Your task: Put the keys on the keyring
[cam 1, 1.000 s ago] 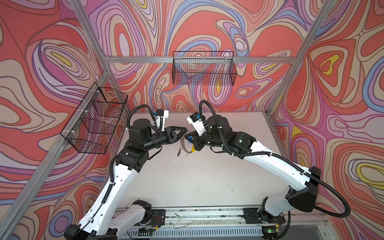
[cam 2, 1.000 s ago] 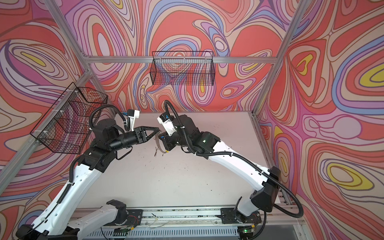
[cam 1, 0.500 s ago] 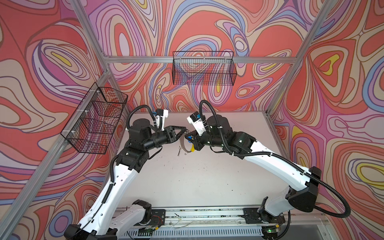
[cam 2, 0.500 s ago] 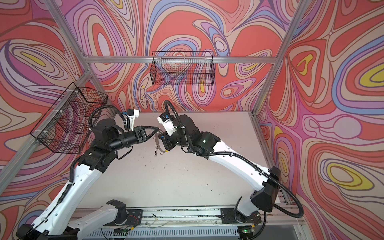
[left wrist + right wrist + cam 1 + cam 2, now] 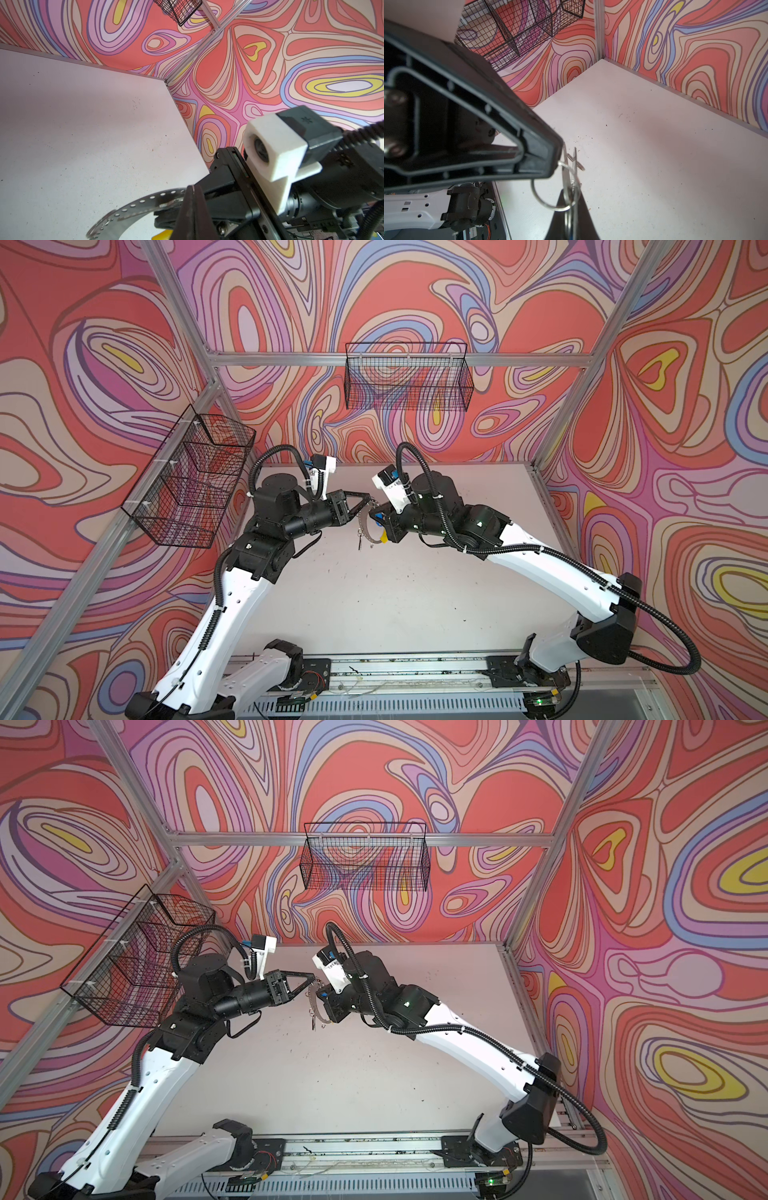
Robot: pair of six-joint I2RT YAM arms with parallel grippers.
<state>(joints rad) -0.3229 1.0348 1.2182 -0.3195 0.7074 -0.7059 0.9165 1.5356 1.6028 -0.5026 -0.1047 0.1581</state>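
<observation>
Above the table's back middle, in both top views, the keyring [image 5: 365,526] [image 5: 314,1011] hangs between the arms, a thin perforated grey hoop with a yellow segment [image 5: 384,537]. My right gripper [image 5: 375,515] [image 5: 572,199] is shut on the hoop, which runs edge-on between its fingers; a bit of blue shows there. A small key [image 5: 358,542] dangles from the hoop's lower part. My left gripper [image 5: 369,501] [image 5: 193,188] is shut, its tips pinched on a thin wire ring [image 5: 542,199] beside the hoop [image 5: 133,207]. The other key is hidden.
The white table [image 5: 395,597] carries only dark specks. One black wire basket [image 5: 407,381] hangs on the back wall and another [image 5: 187,481] on the left wall. Aluminium frame posts stand at the corners. A rail [image 5: 395,668] runs along the front edge.
The left gripper's jaws have closed from partly open to shut at the hoop's top. Both arms and the keyring have barely moved.
</observation>
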